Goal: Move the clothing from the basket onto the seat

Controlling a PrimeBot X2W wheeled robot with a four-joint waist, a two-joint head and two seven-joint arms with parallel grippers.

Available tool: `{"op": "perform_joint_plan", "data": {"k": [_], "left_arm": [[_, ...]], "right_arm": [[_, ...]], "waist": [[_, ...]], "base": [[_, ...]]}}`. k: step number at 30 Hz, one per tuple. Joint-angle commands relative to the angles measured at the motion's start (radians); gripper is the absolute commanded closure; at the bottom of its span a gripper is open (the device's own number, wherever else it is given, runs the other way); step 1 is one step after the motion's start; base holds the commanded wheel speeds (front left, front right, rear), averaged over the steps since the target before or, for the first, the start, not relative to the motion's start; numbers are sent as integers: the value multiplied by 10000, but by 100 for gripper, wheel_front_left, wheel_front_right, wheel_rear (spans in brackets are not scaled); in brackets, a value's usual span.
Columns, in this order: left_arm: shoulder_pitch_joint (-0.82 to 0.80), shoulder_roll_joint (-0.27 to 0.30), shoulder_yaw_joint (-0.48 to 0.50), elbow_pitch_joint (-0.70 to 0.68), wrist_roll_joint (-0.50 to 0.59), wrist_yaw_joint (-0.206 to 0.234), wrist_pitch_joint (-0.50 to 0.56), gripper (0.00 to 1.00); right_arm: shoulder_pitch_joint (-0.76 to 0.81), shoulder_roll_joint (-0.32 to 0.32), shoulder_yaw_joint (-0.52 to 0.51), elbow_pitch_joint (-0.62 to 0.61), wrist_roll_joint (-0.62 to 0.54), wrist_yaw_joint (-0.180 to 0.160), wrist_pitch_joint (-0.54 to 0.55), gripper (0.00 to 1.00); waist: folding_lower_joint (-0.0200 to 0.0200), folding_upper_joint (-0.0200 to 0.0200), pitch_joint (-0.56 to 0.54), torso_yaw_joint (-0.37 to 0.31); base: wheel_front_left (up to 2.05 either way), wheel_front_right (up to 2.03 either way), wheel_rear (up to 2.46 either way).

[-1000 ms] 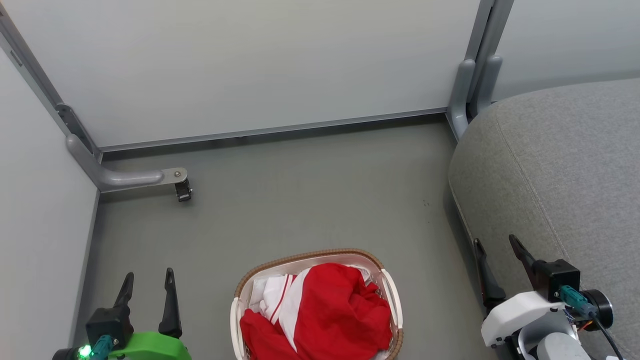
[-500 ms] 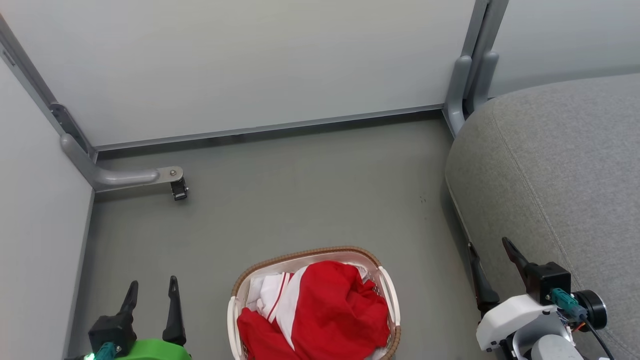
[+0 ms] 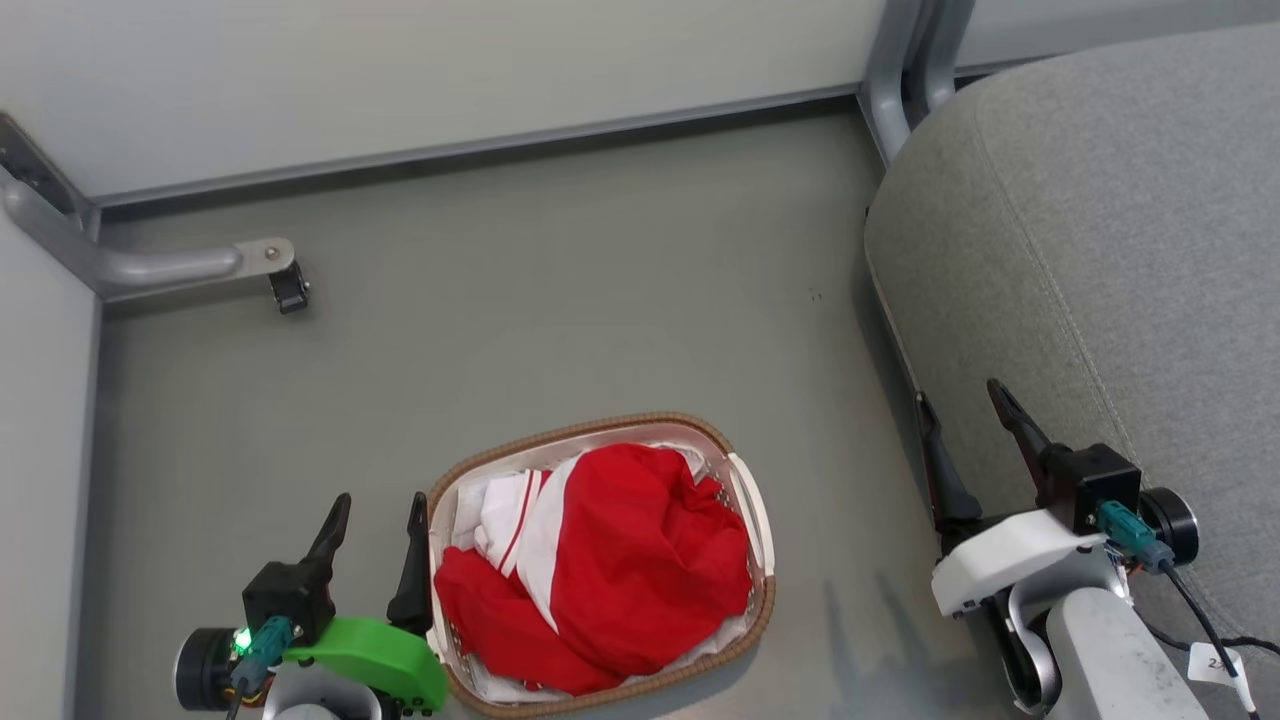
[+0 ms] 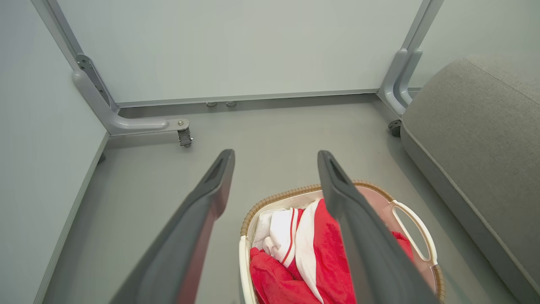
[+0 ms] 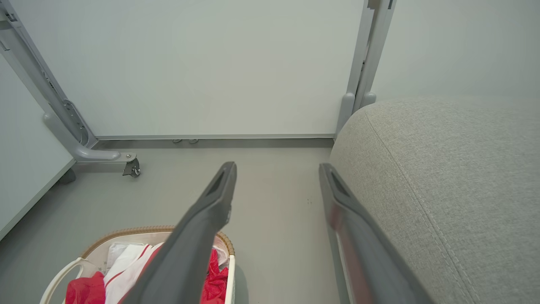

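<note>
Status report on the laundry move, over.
Left gripper open, beside the oval white perforated basket; right gripper open, by the edge of the grey fabric seat. Soft red-and-white clothing heaped in basket. Grey metal caster leg well off the path.

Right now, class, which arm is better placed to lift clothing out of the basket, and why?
Left. The left tool is open right beside the basket rim, close to the red clothing. The right tool, also open, is over by the seat, farther off.
</note>
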Motion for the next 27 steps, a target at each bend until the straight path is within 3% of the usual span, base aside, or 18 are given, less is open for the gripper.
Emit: {"op": "perform_joint_plan", "data": {"k": [1,17,27], "left_arm": [[-363,130,-131,116,-141,-24,3,0],[-2795,865,-2796,1142,-1544,-11,5,0],[-4432,1242,-4153,2804,-1739,-7,5,0]], "right_arm": [[-251,-23,51,-88,112,-6,-21,0],[-1741,-19,661,-1099,728,-8,-21,0],[-2120,-16,752,-1644,1008,-6,-21,0]], "waist": [[0,-1,1038,-510],[0,-1,3632,-1857],[0,-1,4675,-2283]], "base": [[0,0,0],[0,0,0],[0,0,0]]}}
